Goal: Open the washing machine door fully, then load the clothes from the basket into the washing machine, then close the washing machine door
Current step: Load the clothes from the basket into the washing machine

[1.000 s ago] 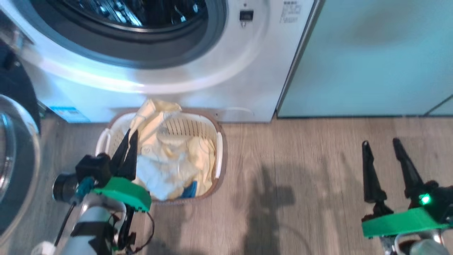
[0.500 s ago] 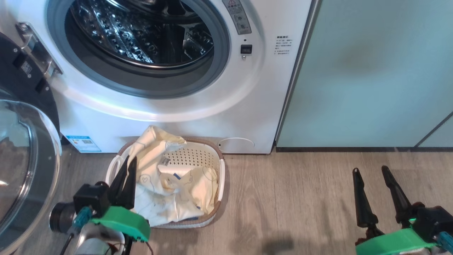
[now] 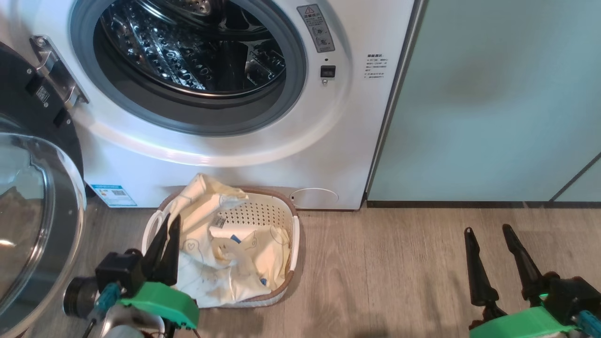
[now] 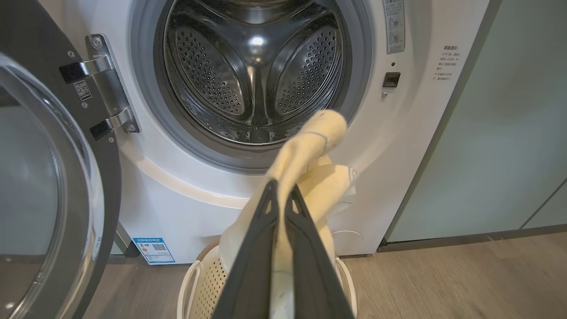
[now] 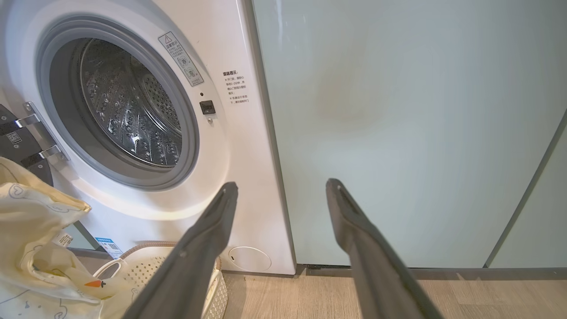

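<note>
Two grippers show in the head view. The left gripper (image 3: 170, 220) sits at the lower left with its dark fingers pressed together, their tips at the left end of the basket (image 3: 295, 234) and against the clothes (image 3: 220, 267). The right gripper (image 3: 487, 230) is at the lower right over the wooden floor (image 3: 385, 272), well apart from the basket, its fingers spread with nothing between them. The basket stands on the floor just in front of the washing machine (image 3: 235, 159), below the drum mouth, and pale yellow fabric is heaped across it and over its left rim (a small bit of blue shows near the bottom edge). The washing machine door (image 3: 51, 155) is swung out to the left, and the steel drum (image 3: 188, 51) is exposed. A pale green cabinet (image 3: 493, 103) stands to the right of the machine.

From the left wrist view, the fingers are clamped on a fold of the yellow fabric, which rises past their tips and hangs in front of the lower edge of the drum mouth, above the basket. The door hinge is on the left of that view.

From the right wrist view, the two fingers stand wide apart and empty, pointing at the seam between machine and cabinet. The basket and some printed yellow fabric sit at the lower left.
</note>
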`<state>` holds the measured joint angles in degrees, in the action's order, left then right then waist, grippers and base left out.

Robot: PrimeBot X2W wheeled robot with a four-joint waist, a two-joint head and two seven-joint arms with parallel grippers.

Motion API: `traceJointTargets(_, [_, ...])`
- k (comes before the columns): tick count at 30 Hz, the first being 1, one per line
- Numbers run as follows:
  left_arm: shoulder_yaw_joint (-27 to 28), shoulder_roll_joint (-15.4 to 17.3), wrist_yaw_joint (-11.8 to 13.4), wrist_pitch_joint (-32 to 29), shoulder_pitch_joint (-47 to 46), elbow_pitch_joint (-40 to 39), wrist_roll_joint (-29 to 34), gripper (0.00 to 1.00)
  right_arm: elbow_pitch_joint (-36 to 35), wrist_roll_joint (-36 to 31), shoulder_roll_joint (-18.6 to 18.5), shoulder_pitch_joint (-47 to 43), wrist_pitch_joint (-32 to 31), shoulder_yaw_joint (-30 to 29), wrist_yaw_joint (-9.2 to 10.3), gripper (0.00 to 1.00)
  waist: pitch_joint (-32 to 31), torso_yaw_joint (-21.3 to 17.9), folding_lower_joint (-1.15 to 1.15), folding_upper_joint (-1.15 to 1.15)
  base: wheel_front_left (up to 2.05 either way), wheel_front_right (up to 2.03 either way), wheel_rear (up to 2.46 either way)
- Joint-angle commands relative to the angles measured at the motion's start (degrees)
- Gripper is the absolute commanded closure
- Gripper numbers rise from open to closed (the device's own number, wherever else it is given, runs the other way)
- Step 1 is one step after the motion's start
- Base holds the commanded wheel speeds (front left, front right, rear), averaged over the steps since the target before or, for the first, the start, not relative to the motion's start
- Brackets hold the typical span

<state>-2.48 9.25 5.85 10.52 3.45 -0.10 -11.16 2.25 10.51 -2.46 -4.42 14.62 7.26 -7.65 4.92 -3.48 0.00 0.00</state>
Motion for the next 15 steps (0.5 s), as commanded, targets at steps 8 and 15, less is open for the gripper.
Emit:
traceJointTargets(8, [2.0,1.2,0.8,0.1,-1.5,-2.6,-0.6,1.0,-1.7,0.2,-0.4,0.9,0.4,1.2,0.16,0.0,0.1,-0.2,0.0,0.0,0.0,0.0,0.0])
traceJointTargets(15, [1.7,1.2,1.0,0.3,-1.9,-2.2,-0.9,1.0,-1.9,0.3,-0.4,1.0,0.4,1.2,0.16,0.0,0.4,-0.3,0.0,0.0,0.0,0.0,0.0])
